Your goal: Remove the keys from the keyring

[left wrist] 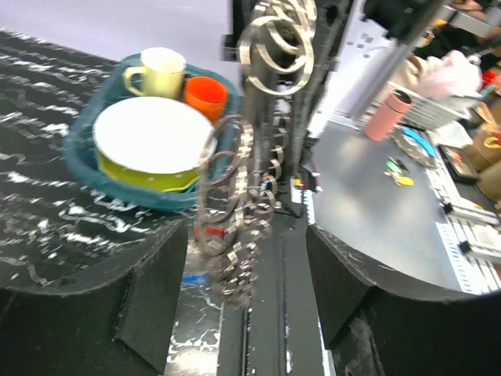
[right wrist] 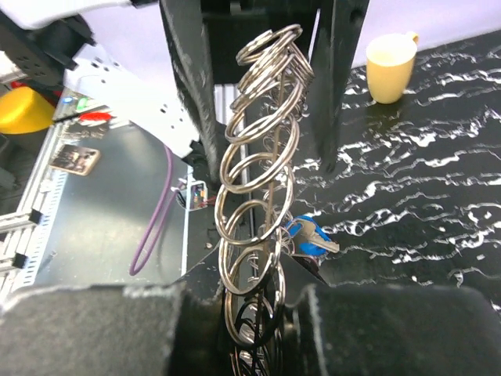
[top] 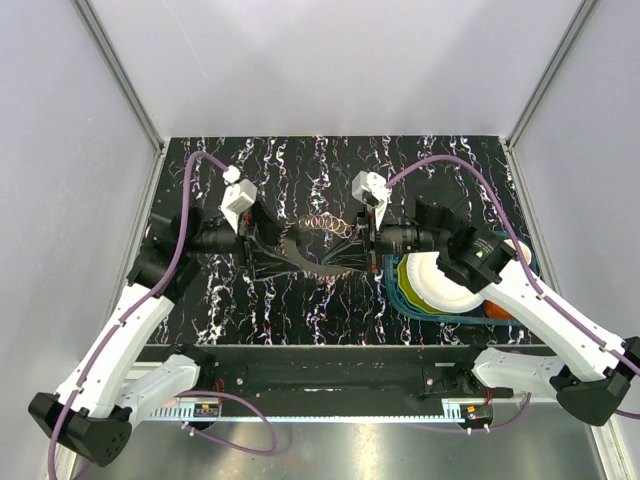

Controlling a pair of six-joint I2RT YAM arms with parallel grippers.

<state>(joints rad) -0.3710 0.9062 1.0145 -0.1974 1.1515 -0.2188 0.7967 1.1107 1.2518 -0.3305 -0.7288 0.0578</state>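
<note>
**One pincer clamped, the other waiting**

Nearest, the right gripper (right wrist: 250, 309) pinches one end of the keyring (right wrist: 258, 180), holding it up so the blue key (right wrist: 308, 237) dangles clear. Beyond, the left gripper (left wrist: 243, 262) straddles the far end, wide apart and empty, seemingly ready to pick.

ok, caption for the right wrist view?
Right jaws grip the keyring at its near end; blue key hangs off it, yellow cup behind.
</note>
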